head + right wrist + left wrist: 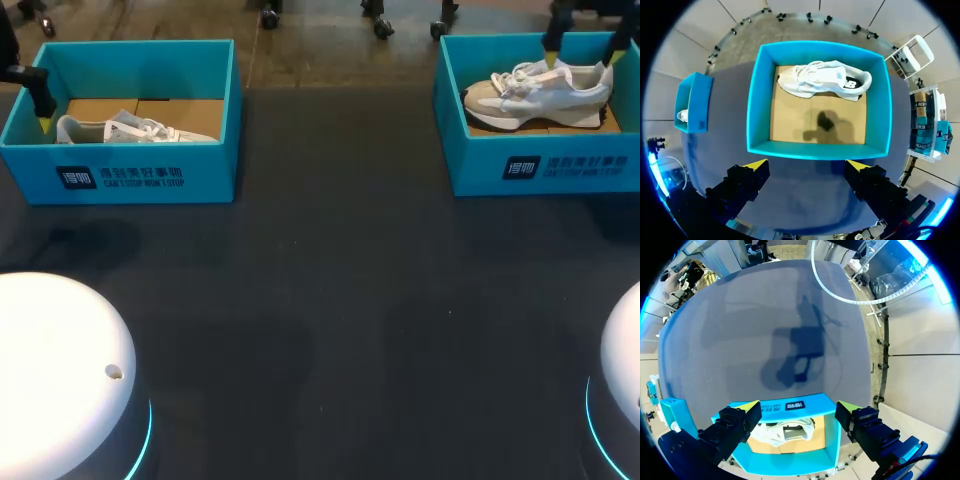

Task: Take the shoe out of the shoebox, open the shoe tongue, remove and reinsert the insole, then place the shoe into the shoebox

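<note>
Left gripper [797, 406] and right gripper [807, 164] gape empty — left shoe [785, 432] directly below, right shoe [822, 80] ahead, both lying finger-to-finger.

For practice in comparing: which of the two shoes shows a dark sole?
The right shoebox's shoe; the left shoebox's shoe looks wholly pale.

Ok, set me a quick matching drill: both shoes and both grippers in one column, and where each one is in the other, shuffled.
Things
1. left shoe
2. right shoe
3. left gripper
4. right gripper

Places
A. open, over the right box
B. lying in the left box
C. open, over the left box
D. lying in the right box

Pairs: 1-B, 2-D, 3-C, 4-A.
</note>
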Robot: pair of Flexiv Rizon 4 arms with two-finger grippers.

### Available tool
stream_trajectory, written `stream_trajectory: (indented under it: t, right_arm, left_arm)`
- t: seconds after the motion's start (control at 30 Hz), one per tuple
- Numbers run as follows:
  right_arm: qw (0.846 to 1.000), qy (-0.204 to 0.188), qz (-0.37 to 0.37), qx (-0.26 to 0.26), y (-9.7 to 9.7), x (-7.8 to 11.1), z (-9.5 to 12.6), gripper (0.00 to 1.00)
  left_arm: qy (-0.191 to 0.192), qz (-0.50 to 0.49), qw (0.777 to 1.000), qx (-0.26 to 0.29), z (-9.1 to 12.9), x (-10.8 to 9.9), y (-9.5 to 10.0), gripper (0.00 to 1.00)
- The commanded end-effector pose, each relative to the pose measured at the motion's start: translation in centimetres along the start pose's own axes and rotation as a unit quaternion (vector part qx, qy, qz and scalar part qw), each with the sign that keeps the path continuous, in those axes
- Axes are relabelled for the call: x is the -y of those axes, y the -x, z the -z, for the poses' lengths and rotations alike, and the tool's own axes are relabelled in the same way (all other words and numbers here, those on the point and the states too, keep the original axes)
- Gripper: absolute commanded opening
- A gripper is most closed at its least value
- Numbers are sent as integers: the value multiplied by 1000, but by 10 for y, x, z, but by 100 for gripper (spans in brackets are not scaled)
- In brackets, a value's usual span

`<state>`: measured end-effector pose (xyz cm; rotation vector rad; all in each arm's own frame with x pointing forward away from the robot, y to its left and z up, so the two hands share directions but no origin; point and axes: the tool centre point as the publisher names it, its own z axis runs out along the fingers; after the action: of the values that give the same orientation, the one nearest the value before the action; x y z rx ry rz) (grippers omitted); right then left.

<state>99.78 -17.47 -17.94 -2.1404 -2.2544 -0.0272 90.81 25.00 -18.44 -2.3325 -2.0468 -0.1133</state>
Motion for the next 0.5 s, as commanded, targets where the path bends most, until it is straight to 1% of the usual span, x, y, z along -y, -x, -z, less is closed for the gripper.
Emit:
stream_trajectory:
  t: [0.03,0.1,0.13,0.17,0.2,0.23,0.27,0.3,0.33,0.4,0.43,0.47,0.5]
  right_arm:
    - [1000,-2,0,1,-1,-1,1,100]
    - [1000,-2,0,1,-1,-1,1,100]
    - [1000,-4,-8,5,4,-6,-2,100]
    - [1000,-4,-17,9,10,-14,-4,100]
    - [1000,2,-18,20,17,-27,-6,100]
    - [1000,3,-20,22,19,-31,-6,100]
    - [999,6,-36,30,32,-49,-10,100]
    - [999,12,-28,33,39,-59,-11,100]
    - [999,9,-38,33,45,-68,-13,100]
    - [998,14,-20,58,52,-83,-13,100]
    - [998,14,-16,58,55,-89,-14,100]
    - [998,27,-9,51,58,-91,-15,100]
    - [998,56,8,41,63,-95,-17,100]
  left_arm:
    - [2,0,1000,-1,0,2,0,100]
    - [2,0,1000,-1,0,2,0,100]
    - [2,0,1000,-1,0,2,0,100]
    - [2,0,1000,-1,0,2,0,100]
    - [2,0,1000,-1,0,2,0,100]
    - [2,0,1000,-1,0,2,0,100]
    - [2,0,1000,-1,0,2,0,100]
    - [2,0,1000,-1,0,2,0,100]
    - [2,0,1000,-1,0,2,0,100]
    - [2,0,1000,-1,0,2,0,100]
    - [2,0,1000,-1,0,2,0,100]
    - [2,0,1000,-1,0,2,0,100]
    - [2,0,1000,-1,0,2,0,100]
